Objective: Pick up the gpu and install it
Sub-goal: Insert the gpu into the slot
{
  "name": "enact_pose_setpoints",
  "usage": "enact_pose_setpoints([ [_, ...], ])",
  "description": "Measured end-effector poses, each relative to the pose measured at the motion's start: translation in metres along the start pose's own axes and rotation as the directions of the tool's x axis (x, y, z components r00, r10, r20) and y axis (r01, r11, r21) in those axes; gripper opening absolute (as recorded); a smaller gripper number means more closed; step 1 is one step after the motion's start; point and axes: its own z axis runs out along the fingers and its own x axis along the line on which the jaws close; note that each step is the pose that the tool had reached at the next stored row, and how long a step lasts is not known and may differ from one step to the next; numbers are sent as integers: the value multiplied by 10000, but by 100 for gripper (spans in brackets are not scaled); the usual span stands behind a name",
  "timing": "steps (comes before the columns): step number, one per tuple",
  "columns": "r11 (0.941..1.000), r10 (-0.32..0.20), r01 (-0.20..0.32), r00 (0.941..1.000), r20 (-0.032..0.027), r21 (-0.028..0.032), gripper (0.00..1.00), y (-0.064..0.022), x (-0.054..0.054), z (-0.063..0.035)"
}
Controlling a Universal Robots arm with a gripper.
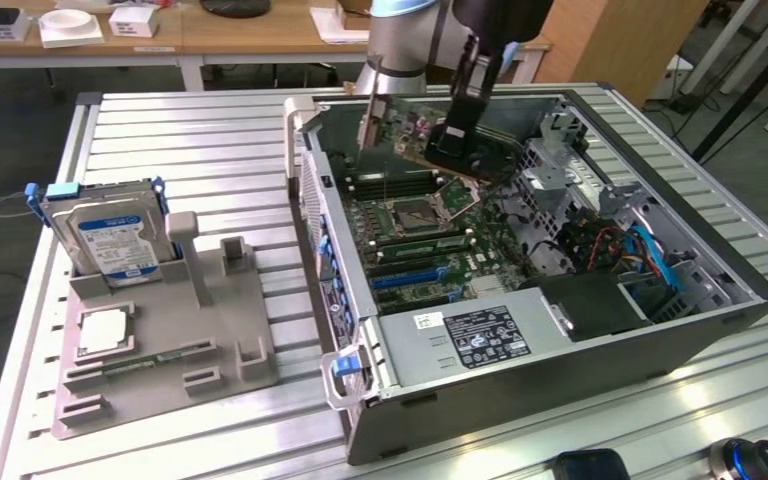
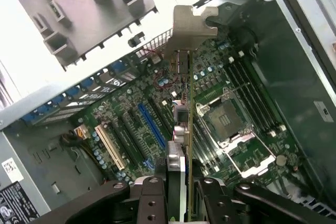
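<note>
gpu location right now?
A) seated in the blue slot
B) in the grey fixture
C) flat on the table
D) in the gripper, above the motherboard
D: the gripper is clamped on the gpu, edge-on above the motherboard; the blue slot is empty.

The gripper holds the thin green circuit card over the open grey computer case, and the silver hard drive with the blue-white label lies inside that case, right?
Not quite. The exterior view shows the silver hard drive standing upright in the grey plastic holder beside the open grey computer case, not inside it. The gripper does hold the thin green circuit card over the case.
</note>
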Motion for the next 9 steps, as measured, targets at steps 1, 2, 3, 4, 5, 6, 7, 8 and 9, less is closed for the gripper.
enact_pose_setpoints([
  [1, 9999, -157, 157, 9999, -8, -1, 28, 0, 0, 2],
  [2, 9995, -317, 317, 9995, -17, -2, 28, 0, 0, 3],
  [3, 9989, -474, 474, 9989, -24, -4, 28, 0, 0, 4],
  [4, 9980, -626, 626, 9980, -32, -5, 28, 0, 0, 6],
  [5, 9970, -776, 776, 9970, -40, -7, 28, 0, 0, 7],
  [6, 9957, -926, 926, 9957, -48, -8, 28, 0, 0, 8],
  [7, 9942, -1075, 1075, 9942, -54, -10, 28, 0, 0, 10],
  [8, 9925, -1221, 1221, 9925, -62, -13, 28, -1, 0, 11],
  [9, 9905, -1377, 1377, 9905, -71, -14, 28, -1, 0, 12],
])
